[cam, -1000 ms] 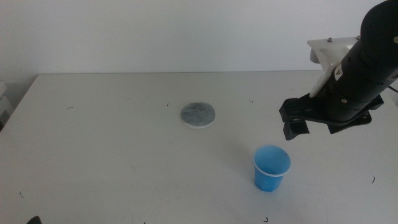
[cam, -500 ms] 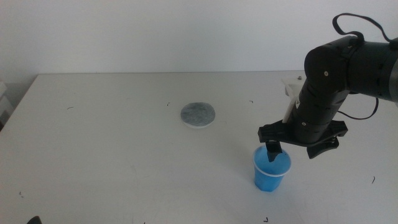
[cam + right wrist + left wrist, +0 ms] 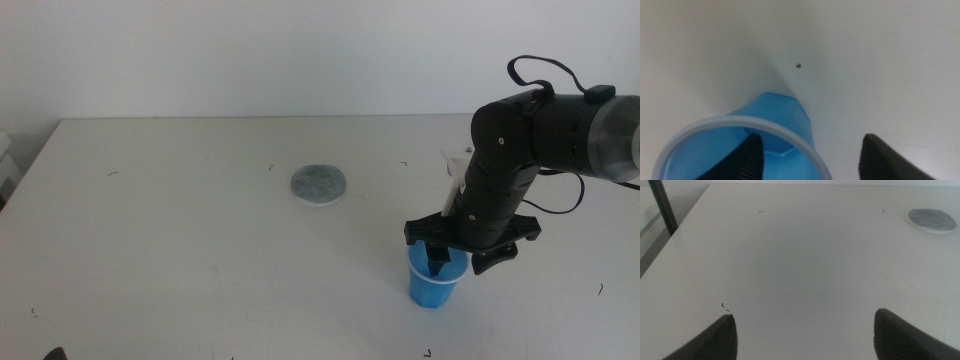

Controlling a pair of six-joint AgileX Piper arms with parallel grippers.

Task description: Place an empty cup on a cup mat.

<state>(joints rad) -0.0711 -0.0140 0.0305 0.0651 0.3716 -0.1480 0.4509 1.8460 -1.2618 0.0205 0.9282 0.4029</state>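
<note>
Starting left of the mat (image 3: 319, 185), our left gripper (image 3: 802, 332) waits low over bare table (image 3: 150, 230), jaws spread wide and empty. The mat lies flat and uncovered. Right of it and nearer us, well apart, the cup (image 3: 436, 278) stands upright. Our right gripper (image 3: 458, 259) is down on it, closing, one jaw inside the rim and one outside. We judge the cup light, thin and squashy, so pinch the wall just below the rim, gently.
</note>
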